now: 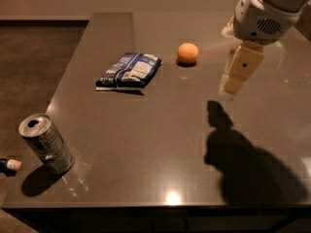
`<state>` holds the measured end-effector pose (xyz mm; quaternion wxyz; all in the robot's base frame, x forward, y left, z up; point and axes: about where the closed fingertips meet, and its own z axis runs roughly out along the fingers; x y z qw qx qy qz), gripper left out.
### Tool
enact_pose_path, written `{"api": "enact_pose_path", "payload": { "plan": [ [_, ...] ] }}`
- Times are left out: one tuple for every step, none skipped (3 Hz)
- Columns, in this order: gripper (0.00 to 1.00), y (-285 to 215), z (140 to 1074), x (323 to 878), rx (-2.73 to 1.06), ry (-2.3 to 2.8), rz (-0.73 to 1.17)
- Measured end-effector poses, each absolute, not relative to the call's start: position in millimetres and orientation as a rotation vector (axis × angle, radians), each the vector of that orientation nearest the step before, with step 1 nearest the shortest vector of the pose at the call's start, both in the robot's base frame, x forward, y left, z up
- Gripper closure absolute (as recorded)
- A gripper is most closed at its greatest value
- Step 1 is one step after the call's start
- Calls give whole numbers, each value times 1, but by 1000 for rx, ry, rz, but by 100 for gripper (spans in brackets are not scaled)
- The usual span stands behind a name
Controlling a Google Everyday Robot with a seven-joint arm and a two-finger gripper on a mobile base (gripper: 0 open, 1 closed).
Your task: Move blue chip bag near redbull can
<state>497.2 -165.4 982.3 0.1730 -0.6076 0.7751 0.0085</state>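
One desk (pixel 146 144), dark-topped, bearing three loose things in all: one blue chip bag (pixel 129 71), one orange ball (pixel 187 53) and one redbull can (pixel 46 143). One robot arm (pixel 262 13), white-cased, enters at the upper right; it carries one end effector (pixel 228 90), which hangs above the right half of the desk, to the right of the ball. One small object (pixel 9 164) with a reddish tip lies off the desk at the far left edge; its kind cannot be told.

Probably office or lab: plain dark surface (pixel 160 149), brown carpet (pixel 39 57), end effector (pixel 227 92) hanging above surface's right side.
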Motion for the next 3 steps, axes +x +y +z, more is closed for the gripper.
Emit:
{"api": "enact_pose_path", "payload": {
  "plan": [
    [0,-126,971,531,-1689,2204,64],
    [0,-74,953,573,-1568,2281,106],
    [0,-32,944,598,-1462,2366,169]
  ]
}}
